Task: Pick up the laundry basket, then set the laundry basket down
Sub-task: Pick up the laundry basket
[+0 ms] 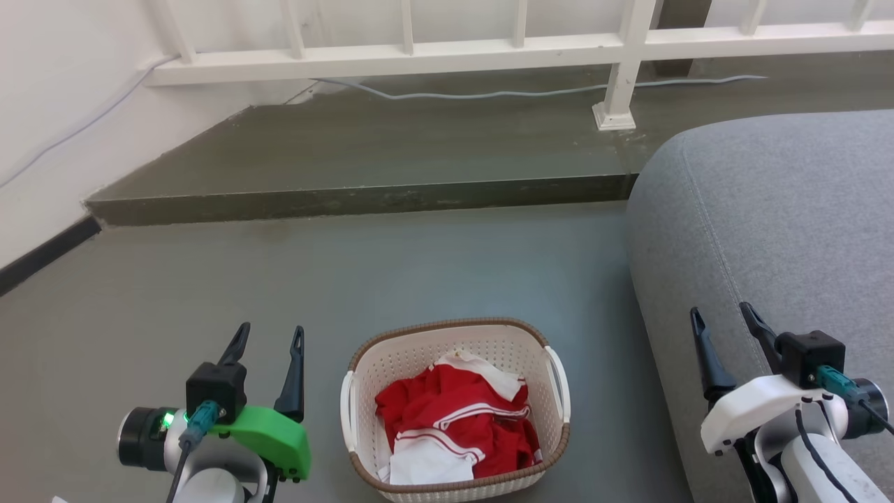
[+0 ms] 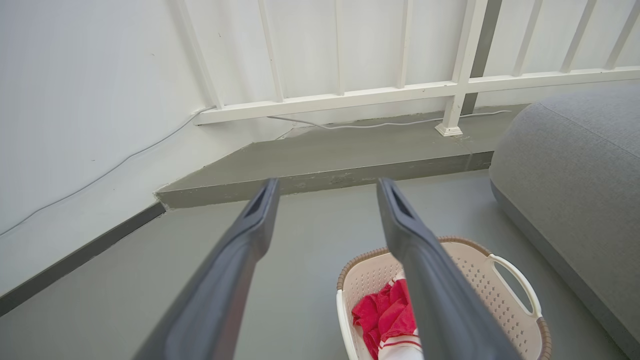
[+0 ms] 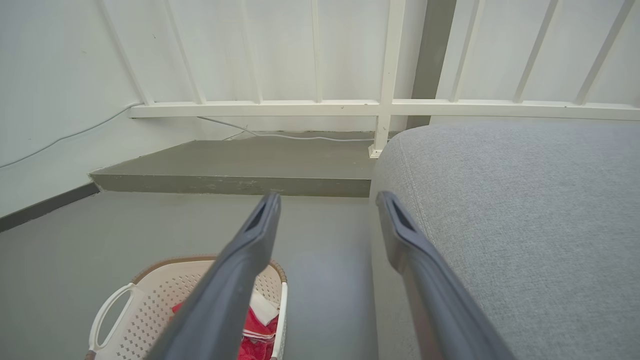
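On the smooth grey floor (image 1: 349, 279), near the robot and between its two arms, stands the small cream-white perforated plastic laundry basket with a brown woven-look rim (image 1: 503, 346). A crumpled red-and-white garment (image 1: 454, 416) lies inside it.

The left gripper (image 1: 272, 327) hangs just left of the basket with its two dark fingers spread apart and nothing between them. The right gripper (image 1: 719, 309) is likewise parted and empty. It is farther from the basket, over the near edge of the rounded grey fabric sofa (image 1: 782, 223).

Nothing touches the basket, so the pick-up appears not yet begun; the arms look poised for the approach. The next move likely calls for each gripper to drop to the white loop handle on its own side, the left handle (image 1: 347, 409) and the right handle (image 1: 561, 384). Each would straddle the thin loop and close. The right arm would have to come in off the sofa. An even lift would keep the garment from tipping out.

The floor looks level, a steady place for setting down. On the far side rises a low grey step (image 1: 391, 150). It carries a white railing (image 1: 419, 59) and a pale cable (image 1: 531, 91). A white wall (image 1: 63, 105) with dark skirting (image 1: 42, 255) closes the left.
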### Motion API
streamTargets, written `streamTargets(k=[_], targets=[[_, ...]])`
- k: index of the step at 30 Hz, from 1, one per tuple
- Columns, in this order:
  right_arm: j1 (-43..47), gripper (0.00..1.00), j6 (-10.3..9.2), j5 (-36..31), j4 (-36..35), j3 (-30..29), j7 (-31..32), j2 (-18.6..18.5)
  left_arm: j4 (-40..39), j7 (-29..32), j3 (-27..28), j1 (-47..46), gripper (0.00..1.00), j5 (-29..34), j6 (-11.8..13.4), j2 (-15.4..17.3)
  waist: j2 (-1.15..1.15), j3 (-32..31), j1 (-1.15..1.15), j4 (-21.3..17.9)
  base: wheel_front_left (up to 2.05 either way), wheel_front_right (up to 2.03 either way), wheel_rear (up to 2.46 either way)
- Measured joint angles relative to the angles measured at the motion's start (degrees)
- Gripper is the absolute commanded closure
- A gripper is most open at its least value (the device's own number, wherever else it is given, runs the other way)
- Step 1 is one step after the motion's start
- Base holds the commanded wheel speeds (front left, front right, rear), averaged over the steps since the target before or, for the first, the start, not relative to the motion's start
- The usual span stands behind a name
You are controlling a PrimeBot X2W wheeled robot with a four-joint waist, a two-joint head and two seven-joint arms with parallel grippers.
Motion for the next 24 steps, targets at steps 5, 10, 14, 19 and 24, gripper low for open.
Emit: streamTargets(k=[5, 10, 14, 19, 24], targets=[[-1.19, 0.0, 0.21, 0.01, -0.03, 0.18, 0.0, 0.26, -0.14, 0.16, 0.04, -1.25, 0.0, 0.0, 0.0, -0.16, 0.0, 1.34, 0.0, 0.01, 0.0, 0.0, 0.0], [-3.26, 0.0, 0.63, 0.23, -0.3, 0.18, 0.02, 0.77, -0.35, 1.19, -0.02, -3.38, 0.0, -0.03, 0.0, -0.59, 0.0, 3.75, 0.0, 0.06, 0.0, 0.0, 0.0], [-5.11, 0.0, 0.79, 0.62, -0.14, 0.18, 0.3, 1.13, -0.04, 2.11, -0.33, -5.62, 0.0, -0.07, -0.02, -0.81, 0.0, 6.31, 0.0, 0.17, 0.0, 0.0, 0.0], [-8.1, 0.0, 1.21, 0.65, 1.19, 0.32, 1.11, 1.63, 1.83, 3.37, -1.52, -8.37, 0.0, -0.05, -0.35, -2.16, 0.0, 9.94, 0.0, 0.4, 0.0, 0.0, 0.0], [-11.0, 0.0, 2.02, 0.64, 3.21, 1.69, 2.4, 2.64, 4.34, 4.65, -1.87, -11.45, 0.0, -0.05, -1.12, -2.63, 0.0, 13.78, 0.0, 0.7, 0.0, 0.0, 0.0]])
